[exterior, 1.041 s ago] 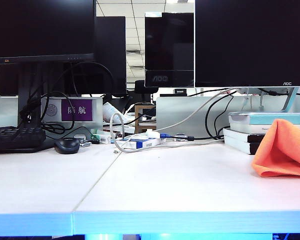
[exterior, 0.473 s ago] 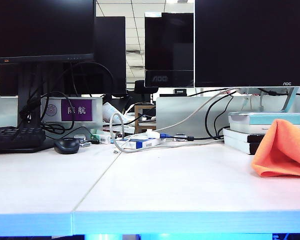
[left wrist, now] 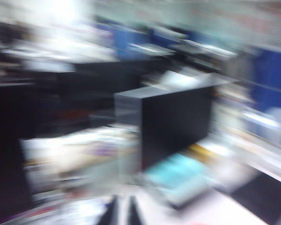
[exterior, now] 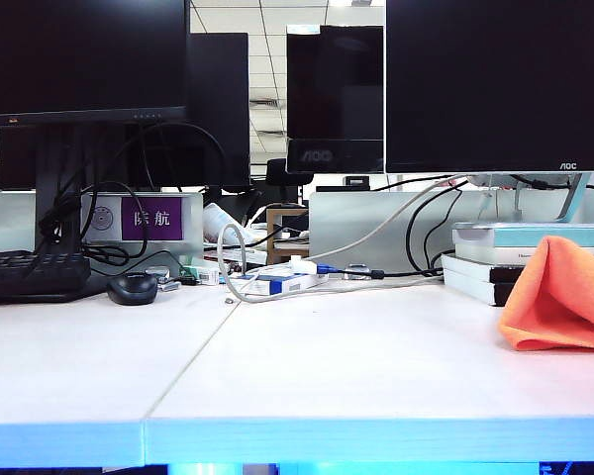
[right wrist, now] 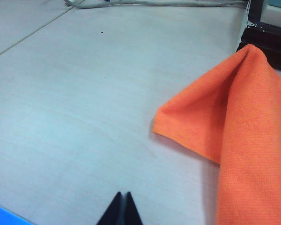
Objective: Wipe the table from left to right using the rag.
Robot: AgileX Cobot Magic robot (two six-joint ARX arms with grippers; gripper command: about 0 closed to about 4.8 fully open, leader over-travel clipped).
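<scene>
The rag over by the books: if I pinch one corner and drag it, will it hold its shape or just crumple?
Probably crumple: the rag already lies folded and peaked, so it looks floppy. Its fuzzy weave likely grips the table rather than sliding freely. It seems light. The right gripper, shut, sits near it; the left gripper is shut too.

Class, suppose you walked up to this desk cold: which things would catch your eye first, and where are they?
The bright orange rag stands out, heaped at the right end of the white table against a stack of books. Dark monitors loom behind. The right gripper hangs shut above bare table near the rag; the left gripper, blurred, looks shut too.
</scene>
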